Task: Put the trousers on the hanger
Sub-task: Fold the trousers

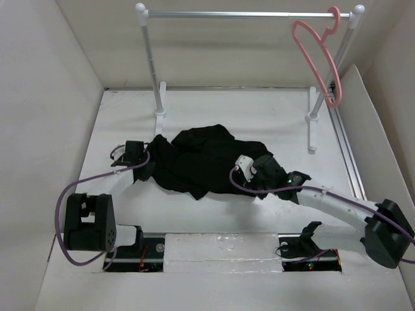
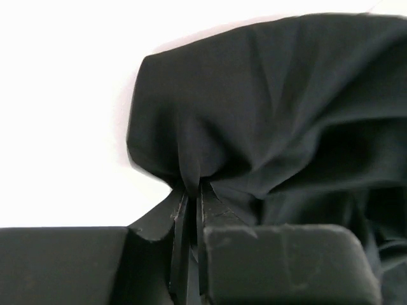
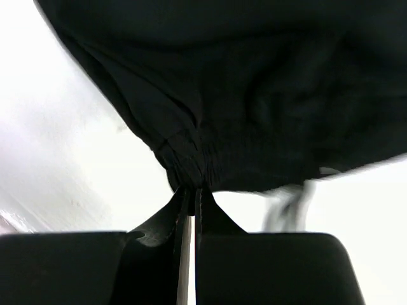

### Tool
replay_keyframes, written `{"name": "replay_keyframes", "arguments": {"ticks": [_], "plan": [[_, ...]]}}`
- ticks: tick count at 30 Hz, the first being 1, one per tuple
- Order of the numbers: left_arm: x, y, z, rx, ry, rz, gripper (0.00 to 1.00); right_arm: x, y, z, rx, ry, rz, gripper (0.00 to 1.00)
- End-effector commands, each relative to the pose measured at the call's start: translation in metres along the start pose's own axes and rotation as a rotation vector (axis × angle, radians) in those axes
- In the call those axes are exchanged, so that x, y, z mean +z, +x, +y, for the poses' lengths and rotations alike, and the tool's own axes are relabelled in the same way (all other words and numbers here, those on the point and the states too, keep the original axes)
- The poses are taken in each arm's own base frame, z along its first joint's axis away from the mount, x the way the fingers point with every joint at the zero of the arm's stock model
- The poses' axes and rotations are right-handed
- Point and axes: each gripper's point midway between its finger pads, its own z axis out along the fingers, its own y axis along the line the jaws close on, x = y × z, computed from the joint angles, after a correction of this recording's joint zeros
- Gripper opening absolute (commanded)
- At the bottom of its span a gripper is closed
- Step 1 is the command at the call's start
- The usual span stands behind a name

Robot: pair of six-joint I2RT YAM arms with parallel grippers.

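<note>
Trousers (image 1: pixel 206 159) of soft black fabric lie in a rumpled, creased heap at the middle of the white surface (image 1: pixel 214 110). At the heap's left edge the left gripper (image 2: pixel 193 190) pinches a gathered fold, jaws pressed together on the cloth. On the right, the right gripper (image 3: pixel 189 190) pinches a puckered, ribbed band. Far right, the thin pink plastic hanger (image 1: pixel 310 59) hangs by its curved hook from a silver metal rail (image 1: pixel 246 13).
</note>
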Motion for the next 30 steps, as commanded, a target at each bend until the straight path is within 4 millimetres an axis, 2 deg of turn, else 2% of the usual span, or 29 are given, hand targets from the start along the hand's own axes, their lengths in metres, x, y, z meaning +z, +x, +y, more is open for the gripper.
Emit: {"name": "replay_keyframes", "arguments": {"ticks": [1, 2, 3, 4, 5, 6, 7, 8, 10, 11, 12, 13, 14, 16, 17, 19, 20, 22, 23, 25, 26, 27, 28, 30], "plan": [[-0.023, -0.046, -0.039, 0.046, 0.038, -0.127, 0.0, -0.068, -0.093, -0.042, -0.012, 0.218, -0.278, 0.0], [-0.047, -0.075, -0.07, 0.034, 0.096, -0.213, 0.0, -0.087, -0.098, -0.052, -0.016, 0.276, -0.278, 0.0], [-0.071, -0.091, -0.086, 0.034, 0.14, -0.26, 0.0, -0.108, -0.111, -0.058, -0.041, 0.309, -0.315, 0.0], [-0.092, -0.108, -0.102, 0.043, 0.185, -0.314, 0.0, -0.152, -0.143, -0.067, -0.04, 0.357, -0.426, 0.0], [-0.141, -0.14, -0.136, 0.013, 0.293, -0.419, 0.0, -0.173, -0.147, -0.073, -0.041, 0.385, -0.435, 0.0], [-0.167, -0.154, -0.15, 0.007, 0.339, -0.466, 0.0, -0.197, -0.157, -0.084, -0.039, 0.429, -0.471, 0.0], [-0.19, -0.167, -0.162, 0.007, 0.376, -0.508, 0.0, -0.24, -0.175, -0.09, -0.035, 0.463, -0.551, 0.0], [-0.239, -0.189, -0.186, -0.02, 0.466, -0.58, 0.0, -0.261, -0.182, -0.095, -0.031, 0.487, -0.588, 0.0], [-0.275, -0.203, -0.199, -0.021, 0.513, -0.619, 0.0, -0.3, -0.191, -0.106, -0.037, 0.545, -0.646, 0.0], [-0.306, -0.207, -0.211, -0.006, 0.567, -0.649, 0.0, -0.328, -0.199, -0.105, -0.047, 0.556, -0.7, 0.0], [-0.317, -0.207, -0.212, 0.004, 0.573, -0.663, 0.0, -0.341, -0.201, -0.107, -0.067, 0.572, -0.716, 0.0], [-0.321, -0.205, -0.212, 0.012, 0.574, -0.669, 0.0, -0.349, -0.201, -0.106, -0.077, 0.572, -0.724, 0.0], [-0.319, -0.197, -0.199, 0.032, 0.571, -0.667, 0.0, -0.354, -0.196, -0.1, -0.098, 0.545, -0.731, 0.0], [-0.312, -0.193, -0.191, 0.036, 0.555, -0.665, 0.0, -0.351, -0.192, -0.095, -0.108, 0.52, -0.727, 0.0], [-0.291, -0.184, -0.166, 0.041, 0.491, -0.661, 0.0, -0.347, -0.186, -0.092, -0.111, 0.502, -0.724, 0.0], [-0.266, -0.171, -0.139, 0.046, 0.424, -0.644, 0.0, -0.33, -0.163, -0.092, -0.092, 0.507, -0.674, 0.0], [-0.243, -0.159, -0.113, 0.047, 0.363, -0.625, 0.0, -0.326, -0.15, -0.103, -0.059, 0.561, -0.63, 0.0], [-0.232, -0.148, -0.093, 0.026, 0.334, -0.606, 0.0, -0.315, -0.136, -0.113, -0.044, 0.592, -0.561, 0.0], [-0.223, -0.139, -0.077, 0.016, 0.323, -0.596, 0.0, -0.314, -0.135, -0.118, -0.04, 0.607, -0.545, 0.0], [-0.212, -0.128, -0.066, -0.018, 0.326, -0.565, 0.0, -0.311, -0.135, -0.128, -0.024, 0.628, -0.537, 0.0], [-0.196, -0.116, -0.054, -0.009, 0.302, -0.531, 0.03, -0.309, -0.138, -0.125, -0.029, 0.606, -0.548, 0.0], [-0.186, -0.106, -0.046, 0.002, 0.281, -0.491, 0.17, -0.305, -0.137, -0.121, -0.035, 0.581, -0.551, 0.0], [-0.179, -0.097, -0.04, -0.004, 0.264, -0.456, 0.21, -0.293, -0.127, -0.116, -0.029, 0.549, -0.529, 0.0], [-0.165, -0.086, -0.017, -0.01, 0.193, -0.424, 0.34, -0.271, -0.118, -0.09, -0.053, 0.408, -0.538, 0.0]]}}
